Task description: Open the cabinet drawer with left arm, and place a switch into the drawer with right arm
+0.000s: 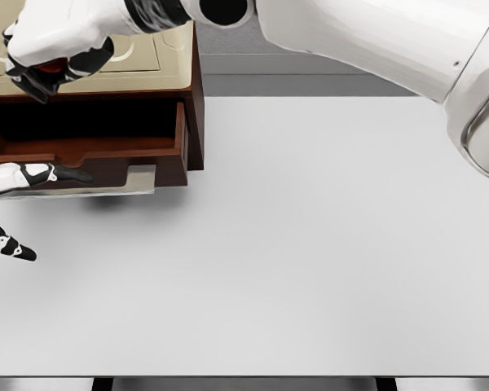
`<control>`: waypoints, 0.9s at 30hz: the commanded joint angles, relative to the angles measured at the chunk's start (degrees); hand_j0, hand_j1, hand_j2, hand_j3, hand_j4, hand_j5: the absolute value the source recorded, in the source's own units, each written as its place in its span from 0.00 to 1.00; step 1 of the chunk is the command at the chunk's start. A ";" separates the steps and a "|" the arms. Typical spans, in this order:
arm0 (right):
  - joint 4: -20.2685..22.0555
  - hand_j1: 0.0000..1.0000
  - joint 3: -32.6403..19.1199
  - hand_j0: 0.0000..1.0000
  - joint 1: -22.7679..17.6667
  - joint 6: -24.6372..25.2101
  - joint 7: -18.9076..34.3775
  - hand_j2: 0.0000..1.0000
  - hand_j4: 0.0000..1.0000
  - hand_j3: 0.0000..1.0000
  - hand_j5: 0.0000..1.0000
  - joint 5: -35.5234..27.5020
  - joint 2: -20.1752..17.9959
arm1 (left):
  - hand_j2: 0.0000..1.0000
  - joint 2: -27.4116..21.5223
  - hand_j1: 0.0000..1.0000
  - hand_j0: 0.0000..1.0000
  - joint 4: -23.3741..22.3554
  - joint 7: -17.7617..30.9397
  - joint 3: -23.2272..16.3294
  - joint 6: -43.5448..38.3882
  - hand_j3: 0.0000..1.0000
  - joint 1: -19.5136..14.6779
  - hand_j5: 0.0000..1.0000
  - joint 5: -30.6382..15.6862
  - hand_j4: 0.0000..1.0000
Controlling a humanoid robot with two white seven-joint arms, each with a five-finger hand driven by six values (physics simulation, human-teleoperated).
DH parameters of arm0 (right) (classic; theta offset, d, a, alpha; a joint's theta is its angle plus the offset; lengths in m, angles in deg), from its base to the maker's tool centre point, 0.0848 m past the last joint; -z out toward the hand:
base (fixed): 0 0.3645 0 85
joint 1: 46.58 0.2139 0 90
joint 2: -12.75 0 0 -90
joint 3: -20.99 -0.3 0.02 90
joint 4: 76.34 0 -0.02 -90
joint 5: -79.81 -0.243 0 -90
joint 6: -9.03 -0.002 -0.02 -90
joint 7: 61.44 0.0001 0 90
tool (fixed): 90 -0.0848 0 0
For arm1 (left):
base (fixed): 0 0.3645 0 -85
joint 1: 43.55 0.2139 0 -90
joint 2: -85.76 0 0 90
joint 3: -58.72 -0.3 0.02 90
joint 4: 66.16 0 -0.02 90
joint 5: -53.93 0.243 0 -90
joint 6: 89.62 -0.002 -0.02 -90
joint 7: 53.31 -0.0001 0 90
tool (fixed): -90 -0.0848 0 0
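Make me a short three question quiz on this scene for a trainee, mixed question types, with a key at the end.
1. True or false: the dark brown wooden cabinet's drawer is pulled open.
2. Which hand is above the cabinet, curled around a small red object? A) left B) right
3. Fill in: the left hand is at the drawer's ____ edge.

Key: 1 true; 2 B, the right hand; 3 front.
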 commanded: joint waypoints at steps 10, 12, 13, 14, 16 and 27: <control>0.91 0.44 -0.19 0.44 0.00 0.07 0.52 0.44 0.44 0.44 0.44 -0.19 -0.01 | 1.00 0.00 1.00 1.00 0.02 0.03 0.20 -0.13 1.00 0.09 1.00 -0.47 1.00; 0.83 0.44 -0.19 0.44 0.00 0.07 0.52 0.44 0.44 0.44 0.44 -0.10 -0.01 | 1.00 0.00 1.00 1.00 0.02 0.03 0.20 -0.13 1.00 0.09 1.00 -0.47 1.00; 0.83 0.44 -0.28 0.44 0.00 0.07 0.52 0.44 0.44 0.44 0.44 -0.10 -0.01 | 1.00 0.00 1.00 1.00 0.02 0.03 0.20 -0.13 1.00 0.00 1.00 -0.47 1.00; 0.83 0.44 -0.19 0.44 -0.09 0.07 0.52 0.44 0.44 0.44 0.44 -0.10 -0.01 | 1.00 0.00 1.00 1.00 0.02 0.03 0.20 -0.13 1.00 0.00 1.00 -0.38 1.00; 0.83 0.46 -0.28 0.46 -0.09 0.07 0.52 0.46 0.46 0.46 0.46 -0.02 -0.01 | 1.00 0.00 1.00 1.00 0.02 0.03 0.20 -0.13 1.00 0.09 1.00 -0.38 1.00; -1.55 0.51 -1.59 0.51 -0.44 0.07 -0.01 0.51 0.51 0.51 0.51 0.07 -0.01 | 1.00 0.17 1.00 1.00 0.02 0.03 0.20 -0.13 1.00 0.44 1.00 -0.38 1.00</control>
